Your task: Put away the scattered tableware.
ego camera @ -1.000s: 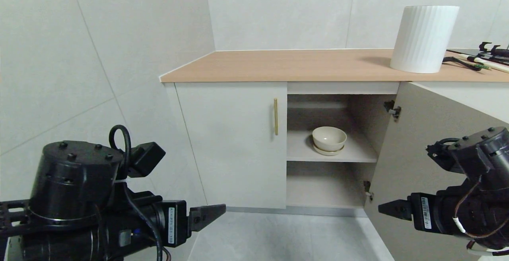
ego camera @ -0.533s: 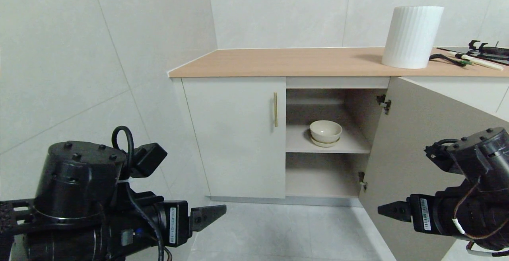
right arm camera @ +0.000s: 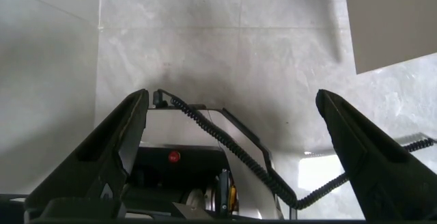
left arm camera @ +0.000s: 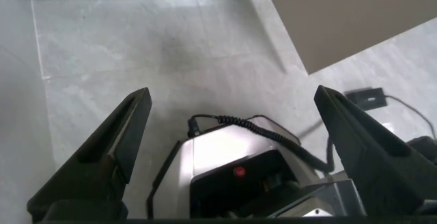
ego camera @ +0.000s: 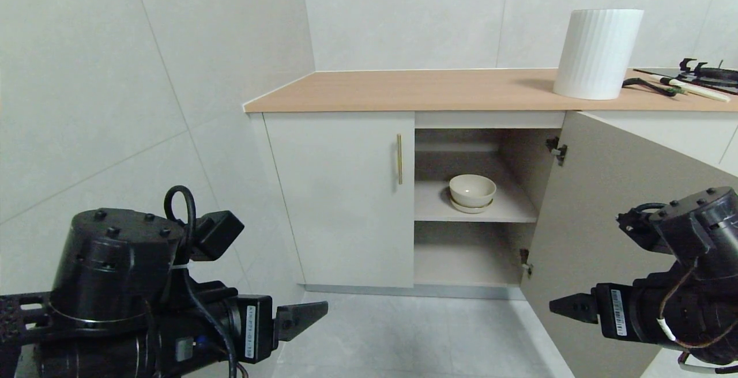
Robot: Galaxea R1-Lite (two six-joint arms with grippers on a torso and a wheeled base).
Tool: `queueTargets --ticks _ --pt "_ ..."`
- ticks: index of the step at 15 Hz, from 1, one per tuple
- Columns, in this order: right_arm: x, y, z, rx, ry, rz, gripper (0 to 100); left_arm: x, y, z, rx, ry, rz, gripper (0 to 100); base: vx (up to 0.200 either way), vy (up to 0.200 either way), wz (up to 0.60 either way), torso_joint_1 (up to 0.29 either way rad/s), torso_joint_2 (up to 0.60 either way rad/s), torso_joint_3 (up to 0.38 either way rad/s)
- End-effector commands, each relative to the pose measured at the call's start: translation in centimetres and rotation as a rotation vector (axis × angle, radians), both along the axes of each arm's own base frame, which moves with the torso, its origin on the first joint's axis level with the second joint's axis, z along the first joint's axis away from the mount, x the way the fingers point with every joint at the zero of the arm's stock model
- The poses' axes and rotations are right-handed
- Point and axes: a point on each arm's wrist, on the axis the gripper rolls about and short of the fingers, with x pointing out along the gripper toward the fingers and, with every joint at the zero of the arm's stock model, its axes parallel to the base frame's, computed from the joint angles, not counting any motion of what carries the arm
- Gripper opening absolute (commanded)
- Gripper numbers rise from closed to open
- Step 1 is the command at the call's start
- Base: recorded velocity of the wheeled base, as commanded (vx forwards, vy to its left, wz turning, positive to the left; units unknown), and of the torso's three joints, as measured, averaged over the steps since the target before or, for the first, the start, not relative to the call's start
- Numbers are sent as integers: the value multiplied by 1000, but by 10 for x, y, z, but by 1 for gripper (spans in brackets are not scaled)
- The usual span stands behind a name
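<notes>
Across the middle of the frame stands a pale cupboard [ego camera: 340, 193] under a wooden counter [ego camera: 403, 90]. Its right door [ego camera: 588, 216] is swung wide open toward the lower right, and the left door is shut, with a thin gold handle [ego camera: 399, 159]. A white ribbed canister [ego camera: 598, 54] stands upright on the counter at upper right, and a few long-handled tools [ego camera: 686, 84] lie just beside it at the frame edge.

The left gripper [ego camera: 316, 311] sits at lower left and the right gripper [ego camera: 560, 306] at lower right, both pointing inward over the grey floor. In each wrist view the fingers [left arm camera: 116, 149] [right arm camera: 116, 149] are spread wide, with nothing between them.

A cream bowl [ego camera: 472, 189] sits upright on a small plate [ego camera: 471, 207] on the middle shelf [ego camera: 510, 210] of the open compartment. It lies above and between the two grippers and well apart from both, a little nearer the right one.

Each wrist carries a white label [ego camera: 249, 332] [ego camera: 618, 312] with a barcode. The print is too small to read.

The whole picture has shifted since a second ago because the camera moved, so the cupboard sits farther off. The bowl keeps its spot on the shelf. Both arms are a touch lower in the frame than half a second ago.
</notes>
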Motion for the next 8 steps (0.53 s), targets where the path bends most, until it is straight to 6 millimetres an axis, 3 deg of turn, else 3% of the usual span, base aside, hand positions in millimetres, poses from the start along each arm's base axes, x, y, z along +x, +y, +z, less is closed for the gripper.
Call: queueTargets --ticks 1,8 --pt "0 -1 -1 -4 4 -1 100 0 0 -2 11 3 -3 100 0 -200 0 7 2 2" --pt "-23 -17 8 -101 14 84 100 -1 0 -3 13 4 -6 100 0 -200 0 3 1 -2"
